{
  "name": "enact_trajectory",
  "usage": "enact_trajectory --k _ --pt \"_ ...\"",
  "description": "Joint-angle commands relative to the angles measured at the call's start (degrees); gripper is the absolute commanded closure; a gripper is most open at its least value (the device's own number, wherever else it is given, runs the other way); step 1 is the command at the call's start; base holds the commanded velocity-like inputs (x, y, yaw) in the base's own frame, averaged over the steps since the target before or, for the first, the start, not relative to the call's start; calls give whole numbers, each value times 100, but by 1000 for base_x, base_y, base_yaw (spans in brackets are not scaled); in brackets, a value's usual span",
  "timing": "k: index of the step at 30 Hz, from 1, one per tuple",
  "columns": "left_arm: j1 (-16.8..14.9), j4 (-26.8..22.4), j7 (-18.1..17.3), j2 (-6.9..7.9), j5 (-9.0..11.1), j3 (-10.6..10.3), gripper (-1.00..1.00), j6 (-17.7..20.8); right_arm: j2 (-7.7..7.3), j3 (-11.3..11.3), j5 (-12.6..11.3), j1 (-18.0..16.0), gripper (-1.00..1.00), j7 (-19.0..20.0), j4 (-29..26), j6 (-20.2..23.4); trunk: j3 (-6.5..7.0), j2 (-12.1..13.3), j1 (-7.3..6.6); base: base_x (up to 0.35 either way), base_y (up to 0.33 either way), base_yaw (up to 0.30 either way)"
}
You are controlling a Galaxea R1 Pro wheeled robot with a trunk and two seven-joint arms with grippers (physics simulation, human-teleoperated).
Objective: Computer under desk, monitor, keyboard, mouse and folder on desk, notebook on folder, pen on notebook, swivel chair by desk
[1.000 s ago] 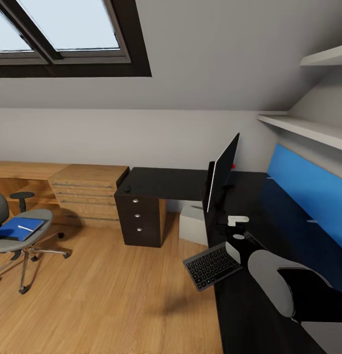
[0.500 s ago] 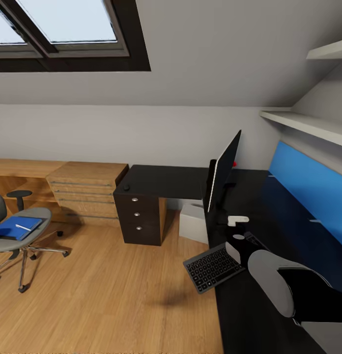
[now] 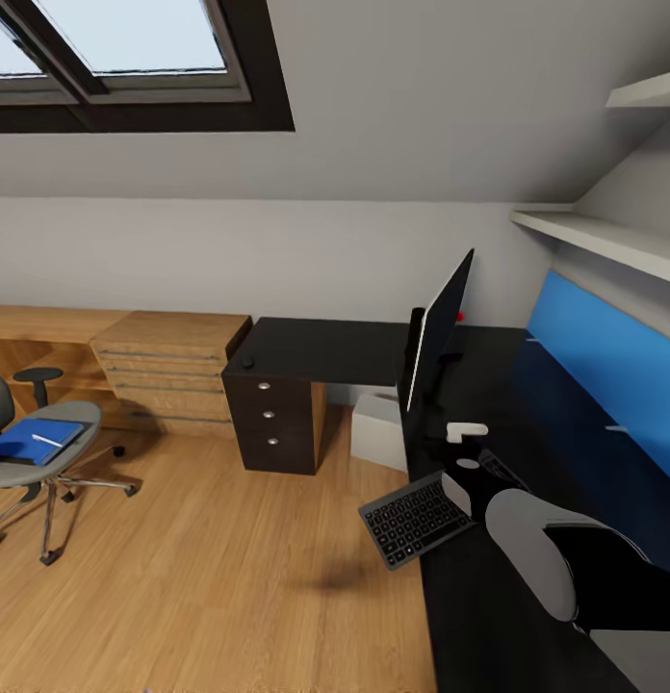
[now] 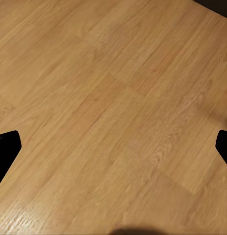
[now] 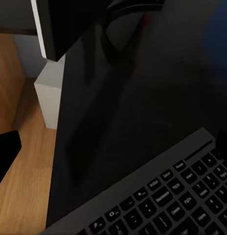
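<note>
While the whole head view drifts slightly against the earlier pictures, which marks a turn of the camera and not of the furniture, the right pincer (image 3: 467, 484) keeps its place at the near end of the keyboard (image 3: 418, 520). Its fingers stand wide open, not gripping the keyboard's edge. The keyboard lies half on the bench (image 3: 489, 404) and juts past its edge over the floor (image 3: 200, 577), just in front of the monitor (image 3: 436, 330), which stands upright on the bench. From the right wrist, the keys (image 5: 182, 196) lie close below, with the monitor's foot beyond them. The computer (image 3: 378, 428) sits on the floor beneath the bench. The mouse (image 3: 247, 363) rests on the far wing of the bench above the drawers, well apart from the keyboard. The chair (image 3: 32, 452) stands away from the bench and carries the folder (image 3: 32, 440), with the pen (image 3: 48, 440) on top. The left pincer (image 4: 113, 147) hangs spread over bare floor.

Judged from this, the keyboard placement is in hand but unfinished: it needs sliding fully onto the bench.
</note>
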Motion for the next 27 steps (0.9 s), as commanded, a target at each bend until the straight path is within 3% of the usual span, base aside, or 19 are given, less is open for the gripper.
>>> enact_trajectory --k 1,10,20,27 --pt "-2 -2 50 4 5 -45 -100 -18 2 -3 8 -6 -100 -22 8 -17 0 33 -21 0 0 0" --pt "0 -1 51 4 9 -45 -100 -18 -4 -5 2 -6 -100 -25 8 -17 82 394 -218 0 0 0" --pt "0 5 51 4 23 -44 -100 -18 -43 -5 2 -6 -100 -30 2 -17 -7 394 -218 6 0 0" --pt "0 7 51 4 26 -44 -100 -18 -53 -6 3 -6 -100 -30 -1 -17 -68 394 -218 199 0 0"
